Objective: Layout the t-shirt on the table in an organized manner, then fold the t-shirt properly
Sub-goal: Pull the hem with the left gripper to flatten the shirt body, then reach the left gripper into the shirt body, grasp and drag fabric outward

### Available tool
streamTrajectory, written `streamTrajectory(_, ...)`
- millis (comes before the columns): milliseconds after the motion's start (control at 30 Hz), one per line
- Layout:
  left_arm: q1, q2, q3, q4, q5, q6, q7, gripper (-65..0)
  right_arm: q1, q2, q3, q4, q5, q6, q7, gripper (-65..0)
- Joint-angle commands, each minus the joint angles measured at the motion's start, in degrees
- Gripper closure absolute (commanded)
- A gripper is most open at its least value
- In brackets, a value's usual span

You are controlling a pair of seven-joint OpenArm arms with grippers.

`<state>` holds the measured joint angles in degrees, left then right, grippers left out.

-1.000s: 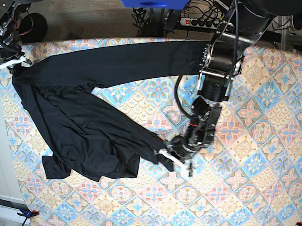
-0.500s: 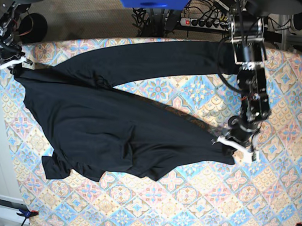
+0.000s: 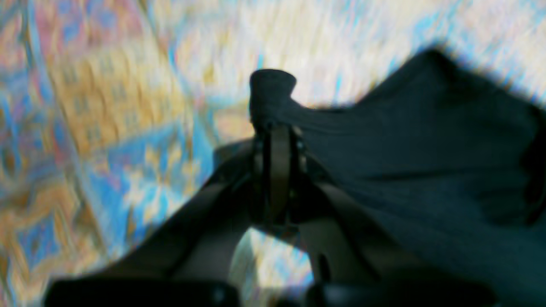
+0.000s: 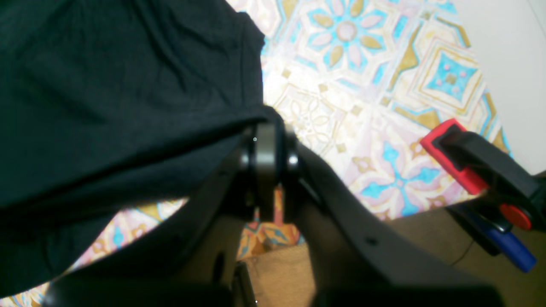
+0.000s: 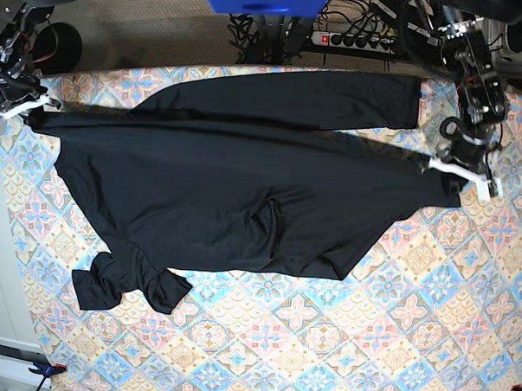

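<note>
The black t-shirt (image 5: 218, 189) is stretched wide across the patterned table (image 5: 393, 340). One long sleeve (image 5: 308, 98) lies along the far edge, and the other sleeve (image 5: 123, 285) is bunched at the near left. My left gripper (image 5: 460, 169) is at the right side, shut on a corner of the t-shirt (image 3: 405, 140); the left wrist view shows fabric pinched in that gripper (image 3: 274, 123). My right gripper (image 5: 20, 107) is at the far left corner, shut on the opposite edge of the t-shirt (image 4: 106, 98), with fabric draped over that gripper (image 4: 266, 128).
A red and black clamp (image 4: 465, 170) grips the table's corner close to my right gripper. A power strip (image 5: 350, 39) and cables lie on the floor beyond the far edge. A white box (image 5: 13, 356) sits off the near left corner.
My left gripper has swept from the table's middle to the far right with the fabric, pulling the crumpled shirt out wide. My right gripper has stayed at the far left corner.
</note>
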<state>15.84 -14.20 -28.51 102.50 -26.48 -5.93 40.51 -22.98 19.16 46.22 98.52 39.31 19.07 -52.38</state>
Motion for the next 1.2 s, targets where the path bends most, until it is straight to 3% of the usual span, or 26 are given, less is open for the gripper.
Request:
streamTrajectory(0, 0.6, -2.2, -0.3, 1.0, 0.2, 0.1, -1.9, 0.0, 0.1, 1.3, 0.6, 0.8, -0.1, -0.4, 1.4, 0.0)
streamTrajectory(100, 2.8, -4.8, 1.7, 1.0, 0.0, 0.1, -1.8, -2.1, 0.1, 1.3, 0.6, 0.8, -0.1, -0.4, 1.4, 0.0)
streamTrajectory(167, 3.5, -7.7, 3.2, 1.0, -0.2, 0.2, -1.4, -8.2, 0.1, 1.3, 0.7, 0.8, -0.1, -0.4, 1.4, 0.0)
streamTrajectory(333, -1.3, -10.9, 3.1, 1.0, -1.5, -0.3, 9.4, -26.2, 0.2, 1.3, 0.8, 0.8, -0.1, -0.4, 1.4, 0.0)
streamTrajectory(500, -10.7, -10.7, 3.1, -1.4, -6.4, -0.3, 9.9, -26.2, 0.2, 1.3, 0.8, 1.0, -0.1, -0.4, 1.4, 0.0)
streamTrajectory(633, -24.0, -6.8, 6.8, -11.2, -5.3, -0.2, 10.3, -25.2, 0.2, 1.3, 0.8, 1.0, -0.1, -0.4, 1.6, 0.0)
streamTrajectory(733, -34.3, -3.7, 14.8, -23.8, -2.3, -0.2, 9.3, -25.2, 0.0, 1.3, 0.8, 1.0, -0.1, -0.4, 1.5, 0.0)
streamTrajectory(833, -42.1, -0.2, 22.1, -35.9, -0.9, -0.2, 4.2, -25.2, 0.0, 1.3, 0.8, 1.0, -0.1, -0.4, 1.5, 0.0)
streamTrajectory(1000, -48.8, 4.1, 29.2, -50.4, -1.2, -0.2, -2.7, -25.2, 0.0, 1.3, 0.9, 1.0, -0.1, -0.4, 1.5, 0.0)
streamTrajectory(1167, -50.5, 7.2, 30.4, -58.7, -1.0, -0.2, -8.3, -25.2, 0.1, 1.3, 1.0, 1.0, -0.1, -0.4, 1.5, 0.0)
